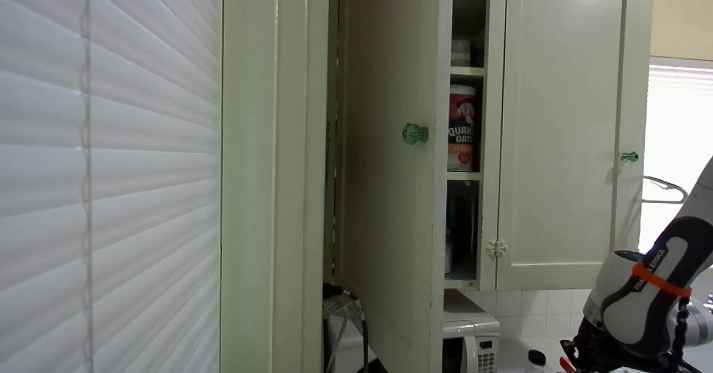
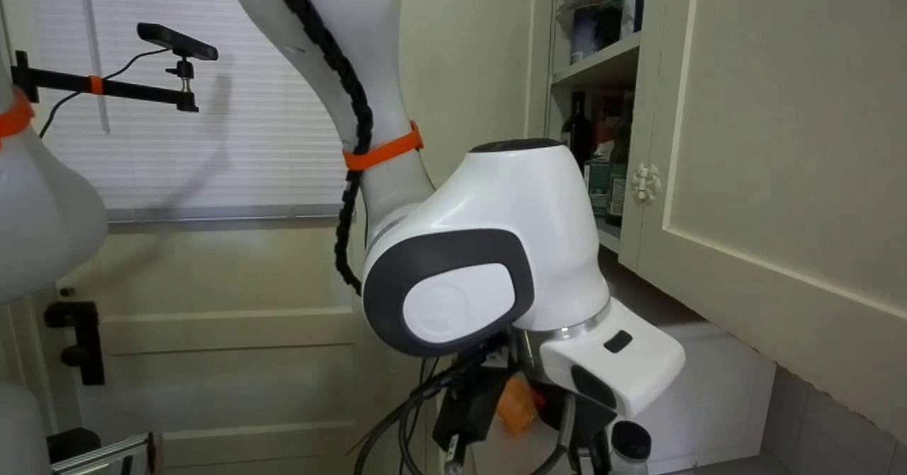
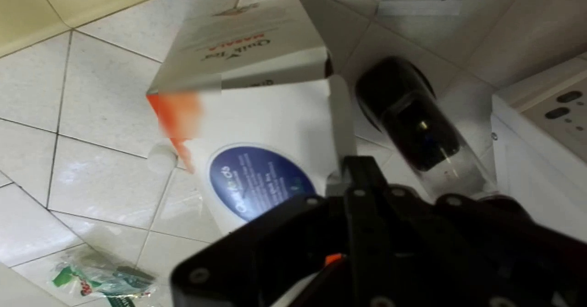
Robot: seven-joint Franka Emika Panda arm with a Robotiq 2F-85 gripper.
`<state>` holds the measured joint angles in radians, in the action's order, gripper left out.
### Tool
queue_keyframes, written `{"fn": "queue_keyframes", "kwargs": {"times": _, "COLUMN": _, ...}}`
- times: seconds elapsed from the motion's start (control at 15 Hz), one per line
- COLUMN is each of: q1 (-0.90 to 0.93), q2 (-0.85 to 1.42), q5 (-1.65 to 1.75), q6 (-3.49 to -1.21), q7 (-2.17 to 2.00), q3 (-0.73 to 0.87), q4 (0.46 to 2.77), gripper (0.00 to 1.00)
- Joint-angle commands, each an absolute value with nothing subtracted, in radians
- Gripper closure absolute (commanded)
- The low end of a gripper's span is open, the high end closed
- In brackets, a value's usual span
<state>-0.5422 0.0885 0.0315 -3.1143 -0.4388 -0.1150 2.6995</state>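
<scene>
We see the black two-fingered gripper [image 3: 361, 164] fully closed near the white cardboard tea box [image 3: 270, 119]; any grip, we cannot tell.

Blind [image 1: 150, 172]: close, frame left; an exterior view faces cupboards [image 1: 562, 128]
Arm [image 2: 489, 248]: near, mid-frame; an exterior view faces door [image 2: 234, 372]
Box [image 3: 275, 119]: wrist view, close, downward
Cupboards, arm: in both exterior views

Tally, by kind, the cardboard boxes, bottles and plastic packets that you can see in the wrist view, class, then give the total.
Cardboard box: 1
Bottle: 1
Plastic packets: 2 (the top-right packet and the crumpled lower-left packet)
Total: 4
</scene>
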Motion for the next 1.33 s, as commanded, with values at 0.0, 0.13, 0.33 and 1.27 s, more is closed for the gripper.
{"fn": "queue_keyframes", "kwargs": {"times": 0.0, "q1": -0.598, "q2": 0.066, "q5": -0.059, "q6": -3.079, "q7": -0.341, "q3": -0.187, "q4": 2.692, "gripper": 1.00}}
{"fn": "queue_keyframes", "kwargs": {"times": 0.13, "q1": -0.612, "q2": 0.063, "q5": -0.074, "q6": -3.067, "q7": -0.316, "q3": -0.194, "q4": 2.689, "gripper": 1.00}}
{"fn": "queue_keyframes", "kwargs": {"times": 0.33, "q1": -0.636, "q2": 0.054, "q5": -0.102, "q6": -3.068, "q7": -0.276, "q3": -0.206, "q4": 2.688, "gripper": 1.00}}
{"fn": "queue_keyframes", "kwargs": {"times": 1.27, "q1": -0.498, "q2": -0.065, "q5": -0.159, "q6": -2.958, "q7": -0.160, "q3": 0.000, "q4": 2.695, "gripper": 1.00}}
